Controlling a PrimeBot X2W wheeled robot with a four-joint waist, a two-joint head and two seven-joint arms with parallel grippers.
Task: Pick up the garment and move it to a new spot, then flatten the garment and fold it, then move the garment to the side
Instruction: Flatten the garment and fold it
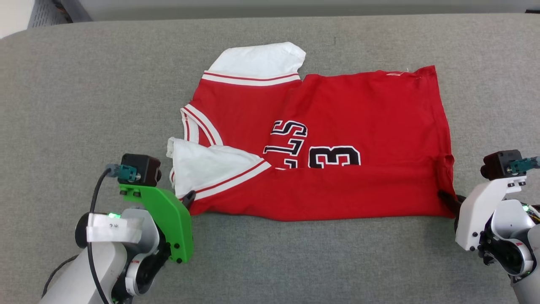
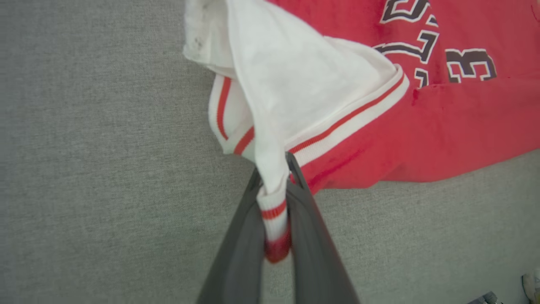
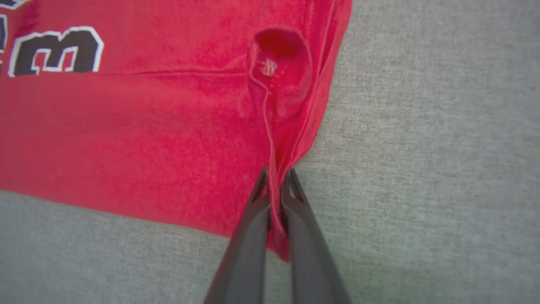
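Observation:
The garment [image 1: 337, 126], a red jersey shirt with white sleeves and black-and-white print, lies on the grey surface with its near long edge folded over the numerals. My left gripper [image 1: 188, 198] is shut on the striped trim where the near white sleeve [image 2: 295, 84] joins the red body, at the garment's near left corner; in the left wrist view my left gripper [image 2: 274, 169] has the trim pinched between its fingers. My right gripper [image 1: 447, 198] is shut on the red hem corner at the near right; the right wrist view shows my right gripper [image 3: 276, 179] with red cloth [image 3: 168, 126] squeezed between its dark fingers.
The grey fabric surface [image 1: 84, 105] spreads wide on all sides of the garment, with bare room in front near its front edge. Its far edge runs along the top of the head view, and a pale grille [image 1: 42, 12] shows beyond the far left corner.

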